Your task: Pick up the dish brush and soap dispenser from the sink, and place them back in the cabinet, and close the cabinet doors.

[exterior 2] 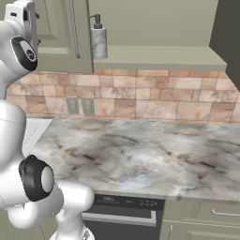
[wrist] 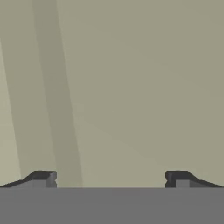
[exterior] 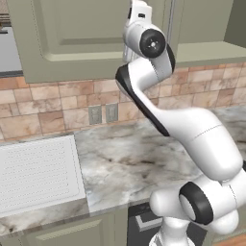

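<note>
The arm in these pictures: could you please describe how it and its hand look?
The arm is glossy white, built of rounded tubular segments with black bands and round dark caps at the joints. The hand ends in two small dark grey finger tips with lighter pads. No cables or markings show.

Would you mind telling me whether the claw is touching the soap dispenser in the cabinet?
Apart. In the hand view the claw stands open with only plain olive surface between its tips, and in the right base view the soap dispenser stands alone on the cabinet shelf.
</note>
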Motion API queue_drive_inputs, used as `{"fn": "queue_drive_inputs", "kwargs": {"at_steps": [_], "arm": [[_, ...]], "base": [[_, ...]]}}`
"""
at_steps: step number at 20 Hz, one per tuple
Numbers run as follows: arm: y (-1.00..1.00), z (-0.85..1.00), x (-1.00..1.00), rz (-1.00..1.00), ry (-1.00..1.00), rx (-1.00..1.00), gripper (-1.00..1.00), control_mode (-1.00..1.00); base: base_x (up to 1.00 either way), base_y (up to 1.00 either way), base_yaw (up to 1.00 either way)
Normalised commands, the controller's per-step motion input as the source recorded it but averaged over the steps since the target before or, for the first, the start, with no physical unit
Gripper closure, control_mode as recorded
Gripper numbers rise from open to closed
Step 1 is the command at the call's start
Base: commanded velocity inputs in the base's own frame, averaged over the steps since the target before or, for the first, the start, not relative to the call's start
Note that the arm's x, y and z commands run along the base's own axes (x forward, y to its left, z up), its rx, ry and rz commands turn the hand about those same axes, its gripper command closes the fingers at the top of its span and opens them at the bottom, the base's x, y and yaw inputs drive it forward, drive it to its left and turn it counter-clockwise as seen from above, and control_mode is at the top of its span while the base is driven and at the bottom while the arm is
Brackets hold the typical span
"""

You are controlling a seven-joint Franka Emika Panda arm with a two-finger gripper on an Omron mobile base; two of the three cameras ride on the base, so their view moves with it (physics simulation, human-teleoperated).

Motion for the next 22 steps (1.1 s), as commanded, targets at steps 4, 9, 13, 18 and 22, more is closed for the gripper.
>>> {"fn": "queue_drive_inputs", "kwargs": {"at_steps": [4,9,13,18,22], "arm": [[0.0,0.0,0.13,0.0,0.02,0.0,-1.0,-1.0],[0.0,0.0,0.14,0.0,0.02,0.0,-1.0,-1.0],[0.0,0.0,0.14,0.0,0.03,0.0,-1.0,-1.0],[0.0,0.0,0.15,0.0,0.02,0.0,-1.0,-1.0],[0.0,0.0,0.18,0.0,0.01,0.0,-1.0,-1.0]], "base": [[0.0,0.0,0.0],[0.0,0.0,0.0],[0.0,0.0,0.0],[0.0,0.0,0.0],[0.0,0.0,0.0]]}}
